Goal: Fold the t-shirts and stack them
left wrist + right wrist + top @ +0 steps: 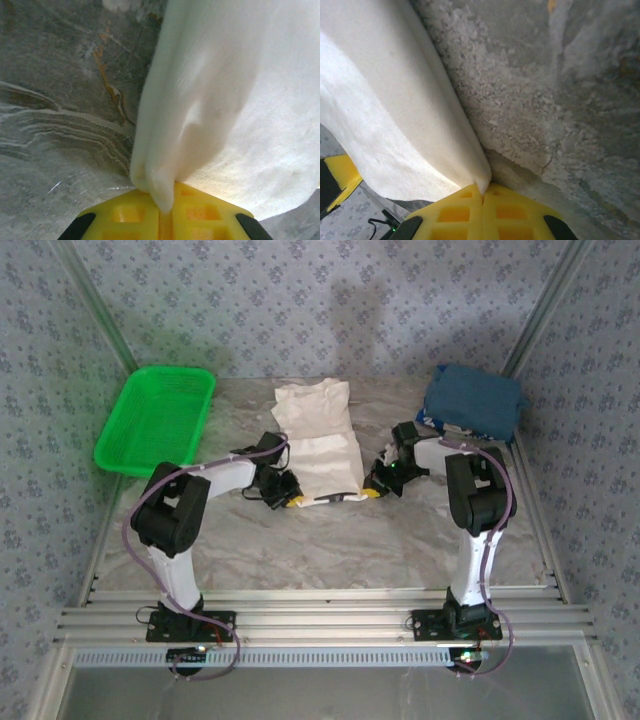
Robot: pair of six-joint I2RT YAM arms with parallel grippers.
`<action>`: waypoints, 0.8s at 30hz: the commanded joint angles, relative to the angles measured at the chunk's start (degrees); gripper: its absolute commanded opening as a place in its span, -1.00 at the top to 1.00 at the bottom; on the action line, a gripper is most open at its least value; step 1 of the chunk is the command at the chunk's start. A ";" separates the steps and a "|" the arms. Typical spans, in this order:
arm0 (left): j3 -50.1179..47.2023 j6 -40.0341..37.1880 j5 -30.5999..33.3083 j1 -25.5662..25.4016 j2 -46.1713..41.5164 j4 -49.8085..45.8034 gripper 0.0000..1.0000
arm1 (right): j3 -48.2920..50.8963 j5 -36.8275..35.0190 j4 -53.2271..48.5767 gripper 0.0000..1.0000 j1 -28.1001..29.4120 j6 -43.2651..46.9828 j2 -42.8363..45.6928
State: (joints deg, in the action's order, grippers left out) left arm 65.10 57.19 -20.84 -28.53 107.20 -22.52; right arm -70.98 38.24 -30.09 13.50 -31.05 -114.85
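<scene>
**Both end effectors pinch the cream shirt's near corners**

The marble table [330, 550] carries a green basket [155, 420] at far left. The cream-white t-shirt [320, 435] lies folded narrow at centre. The dark blue t-shirt [472, 400] is folded into a rectangle at far right. The left end effector [165, 212] is clamped on the cream shirt's near-left corner, and the right end effector [482, 192] on its near-right corner. The frame edges cut off the fingers.

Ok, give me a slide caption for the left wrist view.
Left end effector shut on a corner of the cream-white cotton t-shirt over the grey marbled table.
</scene>
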 commanded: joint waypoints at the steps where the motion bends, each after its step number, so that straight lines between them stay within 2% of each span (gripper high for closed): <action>1: -2.15 -1.81 3.42 -0.51 -5.69 -3.10 0.86 | 0.80 0.70 -4.00 0.97 0.35 0.99 3.30; 6: -7.04 -1.00 5.18 -3.06 -13.41 -7.09 0.93 | 6.14 1.87 -7.59 1.00 1.11 0.07 9.39; 12: -10.81 3.32 6.69 -8.70 -21.44 -10.29 0.93 | 13.70 3.02 -11.89 1.00 3.10 -3.12 21.44; 20: -19.03 15.60 10.60 -17.60 -36.41 -15.52 0.93 | 20.57 3.38 -23.09 1.00 5.06 -4.59 35.76; 24: -22.89 20.56 11.20 -19.80 -43.38 -15.58 0.92 | 24.24 4.12 -24.53 1.00 6.73 -8.37 41.67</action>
State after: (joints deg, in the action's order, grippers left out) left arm 44.01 70.50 -12.29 -47.75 67.13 -34.48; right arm -48.51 41.43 -49.39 19.44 -36.40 -76.23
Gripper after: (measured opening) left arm 0.048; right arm 0.063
